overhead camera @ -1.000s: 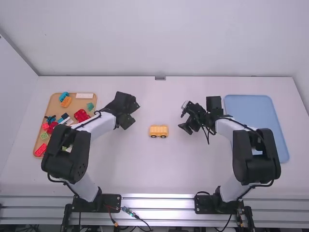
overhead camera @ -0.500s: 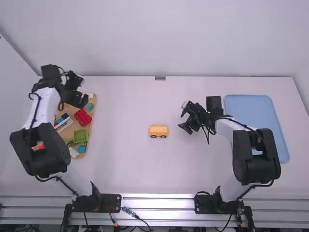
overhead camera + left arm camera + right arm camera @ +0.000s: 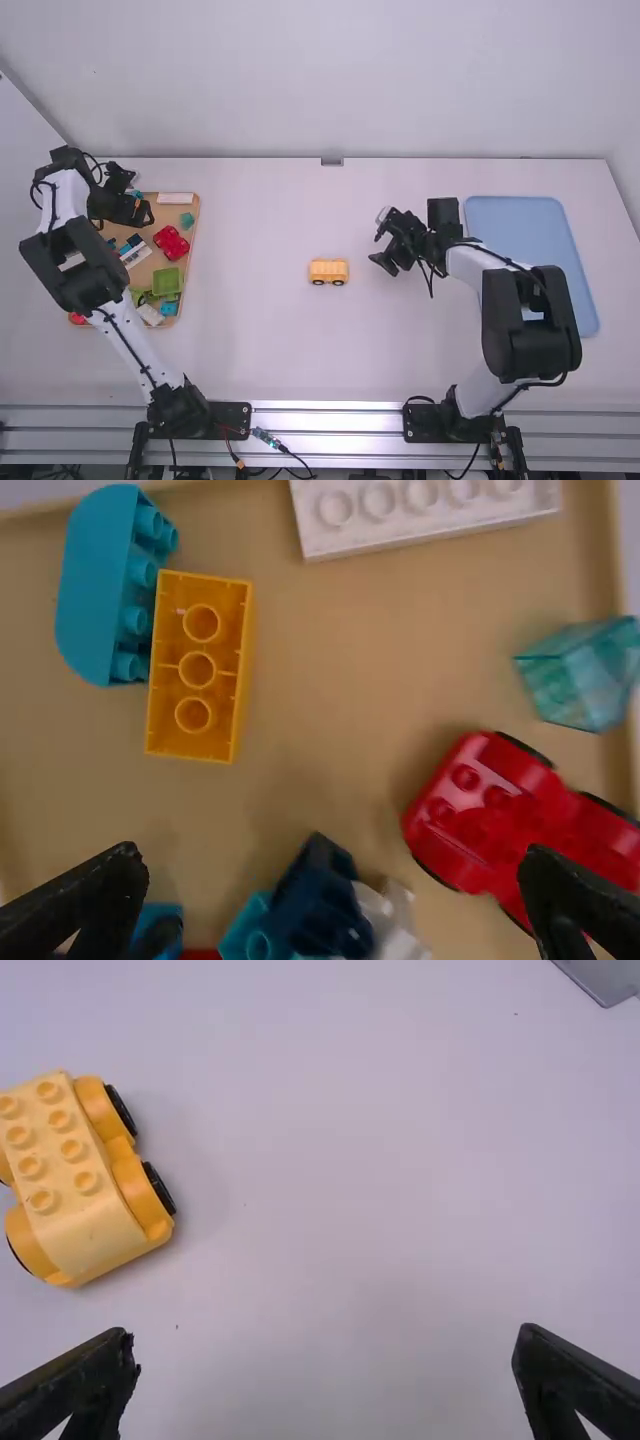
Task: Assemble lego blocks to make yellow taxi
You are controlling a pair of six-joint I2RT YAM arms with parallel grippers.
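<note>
Left pincer (image 3: 335,880) released and empty, poised over the brown tray (image 3: 350,650), presumably for choosing the next part. Nearest likely match: the orange-yellow block (image 3: 198,666), lying hollow side up beside the curved blue block (image 3: 95,590). Awkward for building as it lies, with its studs face down; probably in need of a flip before any pressing onto a roof. Close by, too, the white block (image 3: 425,515) and the red car piece (image 3: 500,810), the latter likely just a distractor given its colour. Out on the white surface (image 3: 260,330), the yellow taxi body (image 3: 328,271), between the two arms and well apart from both trays, a sensible spot for access from either side. Wheels down, studs up: ready, by the look of it, for a part from above. Right pincer (image 3: 325,1360) also parted, with nothing in its grasp, near the body, perhaps in reserve for steadying it against rolling during the press. Beyond, the blue tray (image 3: 525,240), possibly meant for the finished taxi.
</note>
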